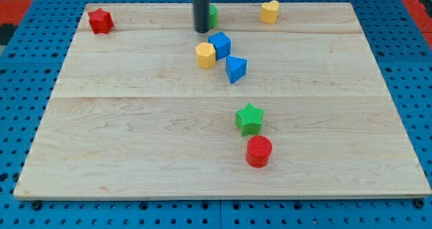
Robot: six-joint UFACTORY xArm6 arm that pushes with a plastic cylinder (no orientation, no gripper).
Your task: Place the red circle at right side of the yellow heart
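Tip (202, 30) on wooden board (135, 141), blue pegboard (27, 67) around

The rod (202, 6) is cut off by the view's top edge, so only its lower length shows, ending at my tip (202, 30). Directly behind the rod, a green block (212, 15) is largely hidden; only a sliver shows on the rod's right side, and its shape cannot be told. The desk (135, 134) has its near corners inside the view's bottom edge.
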